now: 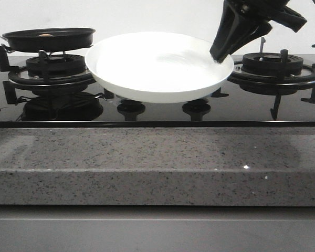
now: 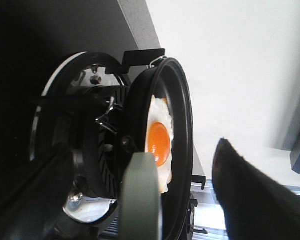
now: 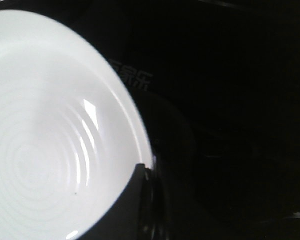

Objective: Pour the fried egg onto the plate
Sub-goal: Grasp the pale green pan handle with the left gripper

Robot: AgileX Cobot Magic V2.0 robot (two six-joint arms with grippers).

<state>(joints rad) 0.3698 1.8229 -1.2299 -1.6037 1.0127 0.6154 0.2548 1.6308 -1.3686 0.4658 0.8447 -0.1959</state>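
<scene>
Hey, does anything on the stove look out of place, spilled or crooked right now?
Nothing spilled. The one odd thing is the plate: it hangs above the glass hob between the burners, tilted slightly, its rim pinched by the right gripper. The fried egg lies in the pan on the left burner.

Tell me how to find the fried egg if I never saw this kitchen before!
Look at the black glass stove and go to its far left burner, where a black frying pan sits. The fried egg lies flat inside that pan. It is the only soft, creamy white thing with an orange yolk spot; the plate nearby is white too, but bare and shiny.
</scene>
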